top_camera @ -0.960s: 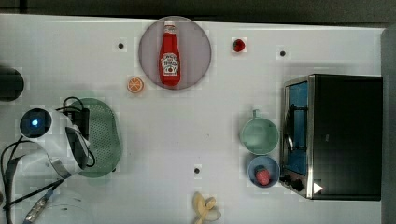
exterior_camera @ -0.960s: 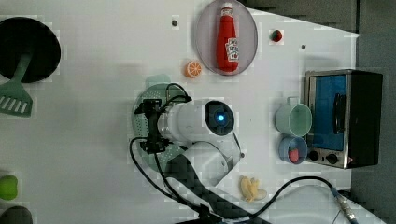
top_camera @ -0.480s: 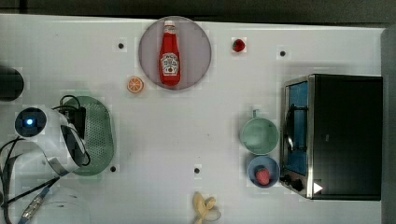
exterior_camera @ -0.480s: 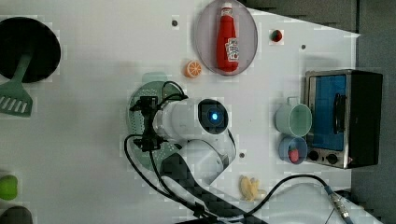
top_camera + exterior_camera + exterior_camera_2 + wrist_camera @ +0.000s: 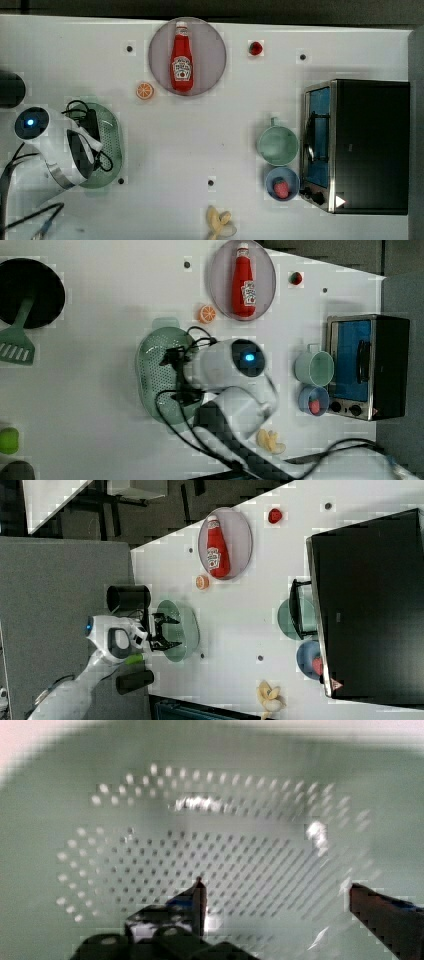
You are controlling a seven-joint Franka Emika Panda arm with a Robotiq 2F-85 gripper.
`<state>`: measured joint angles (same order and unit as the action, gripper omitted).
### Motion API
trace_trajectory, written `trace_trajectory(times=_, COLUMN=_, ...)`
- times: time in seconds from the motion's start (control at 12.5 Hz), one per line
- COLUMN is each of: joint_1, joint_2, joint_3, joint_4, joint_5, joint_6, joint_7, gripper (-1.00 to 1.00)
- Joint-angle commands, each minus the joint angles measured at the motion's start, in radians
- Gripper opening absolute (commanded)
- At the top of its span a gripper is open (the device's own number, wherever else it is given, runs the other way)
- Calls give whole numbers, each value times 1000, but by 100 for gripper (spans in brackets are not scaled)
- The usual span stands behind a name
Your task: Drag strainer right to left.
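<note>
The strainer [image 5: 111, 145], a pale mint-green oval colander with rows of small holes, lies near the top view's left edge of the white table. It also appears in the left view [image 5: 152, 371] and the right view [image 5: 187, 630]. My gripper [image 5: 91, 136] reaches down into its bowl, open, with the fingers spread apart over the perforated floor [image 5: 225, 835]. The wrist view has one fingertip [image 5: 200, 895] and the other [image 5: 380, 907] far apart, nothing between them. My arm hides the strainer's left half in the top view.
A ketchup bottle [image 5: 182, 57] lies on a round plate [image 5: 212, 55], with an orange slice [image 5: 145, 90] near the strainer. A mint mug [image 5: 277, 145], blue bowl [image 5: 281, 183] and toaster oven [image 5: 360, 145] stand at the top view's right, and a banana lies at the bottom centre. A black cup [image 5: 11, 90] sits by the arm.
My gripper inside the strainer has moved a little toward the top view's right. The other objects have not moved.
</note>
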<state>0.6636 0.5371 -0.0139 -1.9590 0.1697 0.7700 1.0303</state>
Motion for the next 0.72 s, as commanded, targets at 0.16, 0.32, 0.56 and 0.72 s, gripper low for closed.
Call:
trace_trajectory(times=0.16, joint_1=-29, joint_2=-312, joint_3=-204, joint_4=61, joint_5=-12, joint_6=-158, joint_7=-386, gripper=100)
trace_trajectory(times=0.32, joint_1=-35, joint_2=-422, joint_3=-322, joint_4=68, joint_5=-24, joint_6=-239, joint_7=-512, gripper=100)
trace_trajectory(times=0.56, joint_1=-43, joint_2=-573, joint_3=-488, joint_4=71, joint_5=-123, joint_6=-396, joint_7=-725, gripper=100)
trace_trajectory(times=0.72, joint_1=-53, joint_2=-651, joint_3=-579, joint_4=71, joint_5=-241, joint_6=-499, joint_7=-803, gripper=100)
